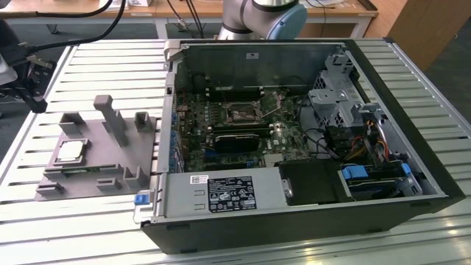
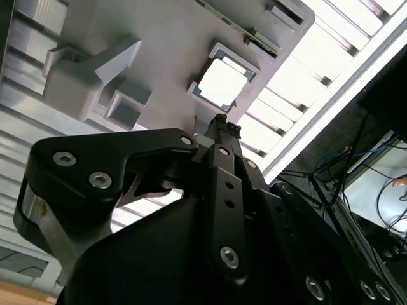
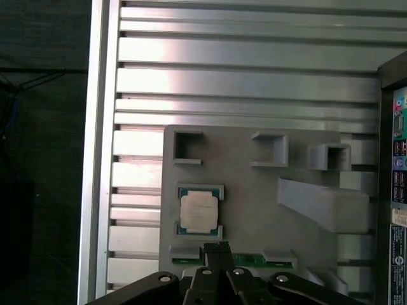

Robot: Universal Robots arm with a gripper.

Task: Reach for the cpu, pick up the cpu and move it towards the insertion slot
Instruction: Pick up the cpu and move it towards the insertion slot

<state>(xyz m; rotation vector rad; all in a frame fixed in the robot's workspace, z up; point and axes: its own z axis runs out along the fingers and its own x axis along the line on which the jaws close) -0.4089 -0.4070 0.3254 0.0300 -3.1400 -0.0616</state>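
Slatted table (image 3: pixel 254 82) bears a grey plate (image 3: pixel 254 190); cpu (image 3: pixel 199 211) lies just beyond closed, empty fingers (image 3: pixel 212 253).

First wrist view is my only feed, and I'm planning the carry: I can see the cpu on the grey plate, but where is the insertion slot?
Observer: In the exterior view, the insertion slot sits on the board inside the open computer case. It is to the exterior view's right of the grey plate that holds the cpu.
Operator: Is the slot free?
Observer: Its dark centre looks bare, with nothing seated in it.
Operator: Is anything standing between the plate and the slot?
Observer: Yes, the case's metal end wall rises between them.
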